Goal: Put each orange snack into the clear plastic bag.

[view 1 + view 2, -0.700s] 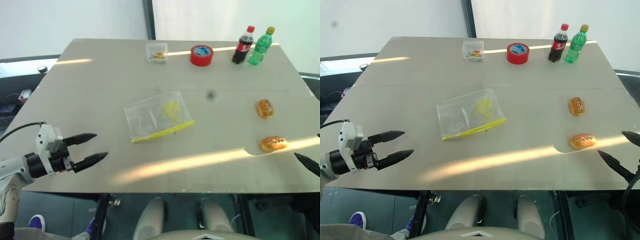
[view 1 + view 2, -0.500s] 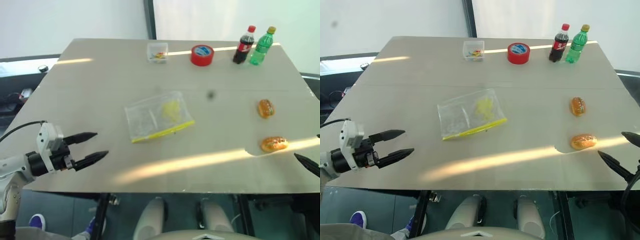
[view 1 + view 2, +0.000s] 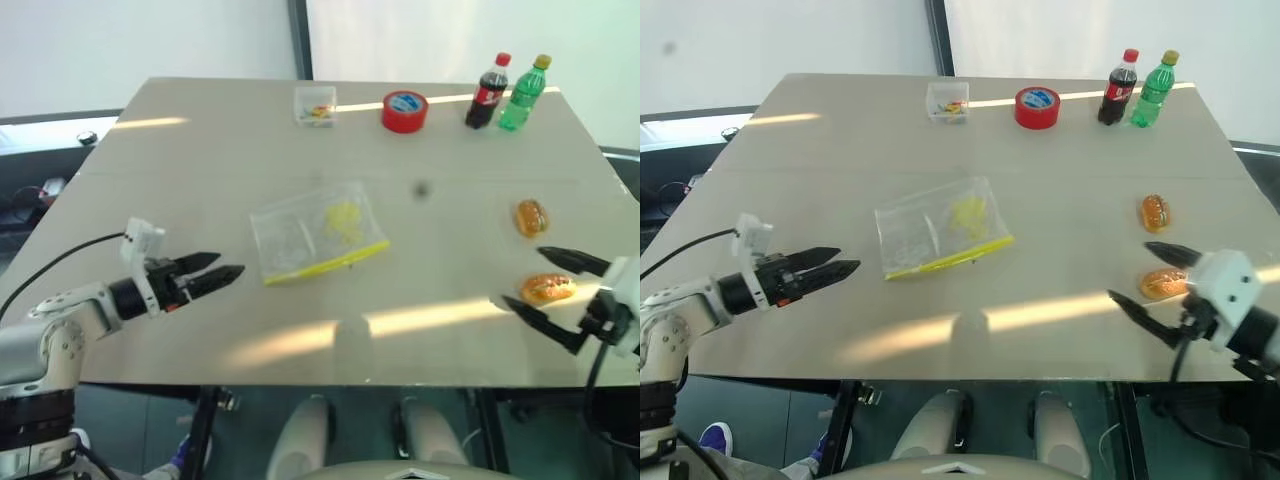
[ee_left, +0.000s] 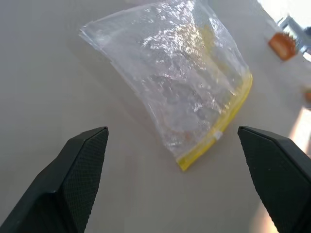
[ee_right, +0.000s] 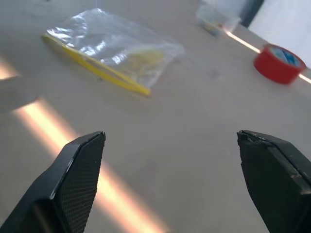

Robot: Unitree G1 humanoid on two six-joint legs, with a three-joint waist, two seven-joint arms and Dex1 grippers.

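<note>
Left gripper (image 3: pixel 222 270): black 2-finger pincer, fingers spread, holding nothing; it has come in over the grey table (image 3: pixel 200 160) from the near-left edge and now points at the bag, just short of it.
Right gripper (image 3: pixel 548 285): black 2-finger pincer, fingers spread wide, empty; it has swung in from the near-right edge, where only its fingertips showed a moment ago, and in the head views it now brackets the nearer snack without touching it.
Clear plastic bag (image 3: pixel 315 232): flat see-through rectangular zip bag with a yellow-green strip along its near edge; lies mid-table, unmoved, mouth apparently shut.
Nearer orange snack (image 3: pixel 548 288): glossy golden-orange oval bun, near the right edge, unmoved, between the right fingers as seen from above.
Farther orange snack (image 3: pixel 531 217): same kind, just beyond the first, well apart from the bag.
Bystanders: red tape roll (image 3: pixel 404 110), dark cola bottle (image 3: pixel 486 92), green soda bottle (image 3: pixel 522 94), small clear box of colourful bits (image 3: pixel 315 104), all along the far edge.
Reading: both arms have moved in near their targets; 0 of 2 snacks bagged. Likely next is a pinch on the nearer snack while the left pincer takes the bag.
</note>
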